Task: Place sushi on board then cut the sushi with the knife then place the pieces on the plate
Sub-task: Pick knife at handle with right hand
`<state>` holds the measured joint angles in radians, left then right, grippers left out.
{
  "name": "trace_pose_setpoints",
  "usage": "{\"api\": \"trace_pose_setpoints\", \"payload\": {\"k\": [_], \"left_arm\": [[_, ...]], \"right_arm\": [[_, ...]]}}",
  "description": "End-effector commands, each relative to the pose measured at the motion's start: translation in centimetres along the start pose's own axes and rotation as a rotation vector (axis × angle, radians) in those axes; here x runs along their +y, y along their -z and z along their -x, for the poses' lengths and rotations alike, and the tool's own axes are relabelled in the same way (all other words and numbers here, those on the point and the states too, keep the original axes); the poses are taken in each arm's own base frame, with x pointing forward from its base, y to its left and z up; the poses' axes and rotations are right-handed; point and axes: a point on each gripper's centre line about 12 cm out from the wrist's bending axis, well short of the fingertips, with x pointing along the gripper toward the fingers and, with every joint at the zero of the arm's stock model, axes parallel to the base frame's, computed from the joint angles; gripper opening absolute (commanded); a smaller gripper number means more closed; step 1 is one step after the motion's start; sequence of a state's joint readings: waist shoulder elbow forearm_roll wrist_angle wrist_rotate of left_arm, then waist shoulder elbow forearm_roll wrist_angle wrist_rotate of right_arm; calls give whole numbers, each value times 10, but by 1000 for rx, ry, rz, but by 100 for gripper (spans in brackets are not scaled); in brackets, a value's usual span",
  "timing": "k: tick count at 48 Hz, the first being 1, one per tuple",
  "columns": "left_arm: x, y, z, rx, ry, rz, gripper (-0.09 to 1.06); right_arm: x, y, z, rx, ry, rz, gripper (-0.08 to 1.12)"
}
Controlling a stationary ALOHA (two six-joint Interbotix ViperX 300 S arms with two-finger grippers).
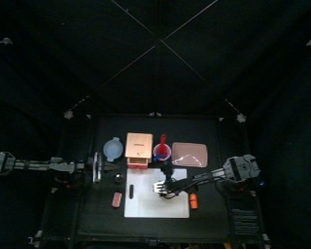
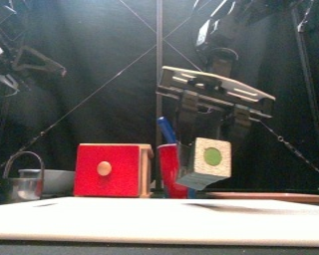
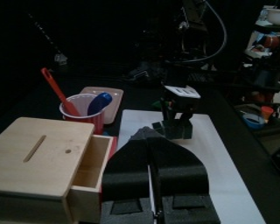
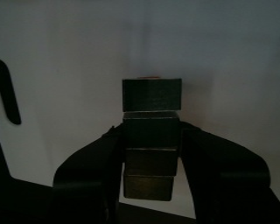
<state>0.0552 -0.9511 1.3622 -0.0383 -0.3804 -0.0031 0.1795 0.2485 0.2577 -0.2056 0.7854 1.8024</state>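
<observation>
The sushi roll [image 2: 209, 159], dark green with a white end and a green dot, is tilted low over the white cutting board [image 2: 136, 221]. My right gripper [image 2: 213, 139] is shut on it from above. In the right wrist view the roll [image 4: 152, 118] sits between the jaws, with the board [image 4: 224, 61] behind it. The roll does not touch the board. The red cup [image 1: 161, 152] holds the blue knife [image 2: 163, 128] and stands behind the board. Right of the cup lies the pink tray [image 1: 190, 153]. My left gripper [image 3: 154, 171] is shut and empty at the board's left edge.
The wooden box [image 1: 139, 147] with its red drawer front [image 2: 112, 169] stands left of the cup. A blue-grey bowl [image 1: 112, 149] and a metal cutter [image 2: 27, 179] are further left. One small orange toy [image 1: 117, 198] lies left of the board and another [image 1: 196, 201] at its right edge.
</observation>
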Motion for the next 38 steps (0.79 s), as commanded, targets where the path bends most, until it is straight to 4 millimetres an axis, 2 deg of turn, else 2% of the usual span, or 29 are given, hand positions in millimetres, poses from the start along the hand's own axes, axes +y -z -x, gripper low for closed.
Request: {"api": "trace_pose_setpoints", "payload": {"k": [1, 10, 18, 27, 33, 38], "left_arm": [[-1, -8, -3, -23, 2, -1, 6], [-2, -6, -2, -18, 7, 3, 6], [-5, -6, -2, -17, 25, 2, 6], [-6, -6, -2, -17, 28, 4, 6], [-6, -6, -2, -17, 28, 4, 6], [-6, -8, -3, -22, 30, -2, 6]], "right_arm": [[17, 0, 10, -4, -54, 11, 59], [9, -1, -1, -19, -4, 15, 75], [10, 0, 0, -10, -5, 6, 93], [13, -2, 3, -24, -6, 15, 96], [14, -10, 25, -48, -28, 43, 96], [6, -24, 63, -105, -83, 127, 96]]}}
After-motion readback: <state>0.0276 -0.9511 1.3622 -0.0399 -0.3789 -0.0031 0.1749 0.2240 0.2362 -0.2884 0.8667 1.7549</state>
